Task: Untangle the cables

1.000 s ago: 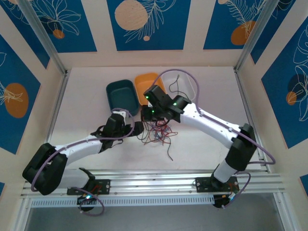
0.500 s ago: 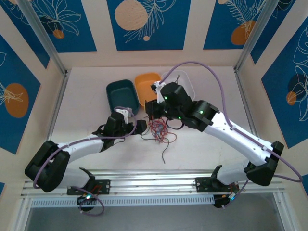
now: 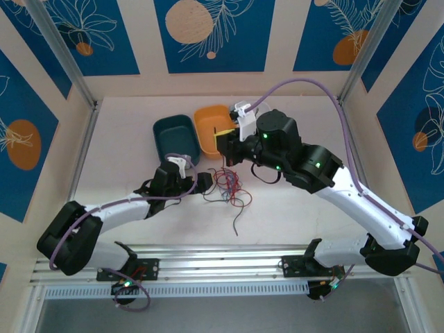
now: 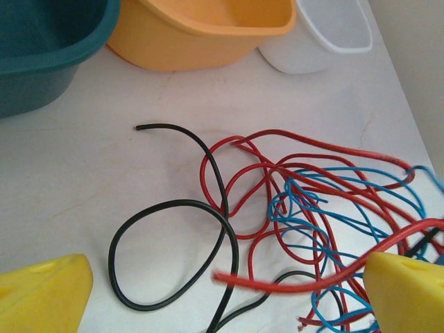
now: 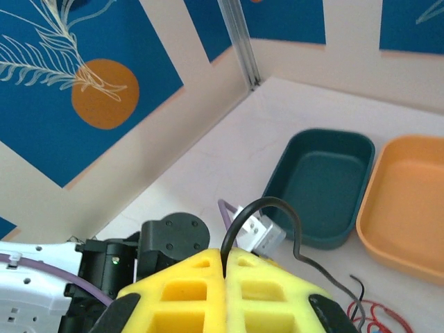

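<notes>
We are working over the white table (image 3: 118,146), with three bins at its far side: the teal bin (image 3: 173,137), the orange bin (image 3: 207,116) and the white bin (image 4: 326,41). The right arm is reaching across from the right, and the right gripper (image 5: 223,274) is hanging above the near edge of the orange bin, beyond the tangle. Its yellow pads are pressing fully together. A black strand (image 5: 281,206) is arching out of the seam between them, so we are judging it pinched there. The left arm is lying low along the table. The left gripper (image 4: 222,298) is standing spread to its widest and is holding nothing. The cables (image 3: 227,184) are lying on the table directly ahead of those open jaws, mostly red with blue and black loops, just in front of the bins. One loose end is trailing toward the near edge. We are treating the left gripper as the nearer one: a straight advance would bring the loops between its fingers.
</notes>
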### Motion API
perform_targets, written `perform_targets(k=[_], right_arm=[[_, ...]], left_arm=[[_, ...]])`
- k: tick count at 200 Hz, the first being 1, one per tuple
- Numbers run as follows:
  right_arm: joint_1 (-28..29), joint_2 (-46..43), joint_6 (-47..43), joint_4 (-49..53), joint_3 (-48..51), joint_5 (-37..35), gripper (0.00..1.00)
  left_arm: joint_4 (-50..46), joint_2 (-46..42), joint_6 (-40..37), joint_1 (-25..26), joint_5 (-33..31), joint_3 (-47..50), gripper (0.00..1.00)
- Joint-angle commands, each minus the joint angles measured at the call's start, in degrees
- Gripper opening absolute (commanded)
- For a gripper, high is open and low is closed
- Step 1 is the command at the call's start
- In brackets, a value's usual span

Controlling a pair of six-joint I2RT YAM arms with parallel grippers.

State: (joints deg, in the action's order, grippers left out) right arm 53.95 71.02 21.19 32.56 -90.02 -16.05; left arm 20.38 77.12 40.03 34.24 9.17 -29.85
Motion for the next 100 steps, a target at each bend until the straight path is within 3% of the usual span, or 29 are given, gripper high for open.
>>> perform_targets(k=[1,100], right_arm=[[0.2,-1.0,-3.9,-1.4,-3.5,1.6,0.00],[0.2,-1.5,-10.7,-1.0,-12.1,2.4,0.00]], left_arm=[[1.5,0.8,0.1,-0.3,1.4,-1.1,1.00],[3.0,2.8,0.4,-0.3,2.9,-1.5,1.00]])
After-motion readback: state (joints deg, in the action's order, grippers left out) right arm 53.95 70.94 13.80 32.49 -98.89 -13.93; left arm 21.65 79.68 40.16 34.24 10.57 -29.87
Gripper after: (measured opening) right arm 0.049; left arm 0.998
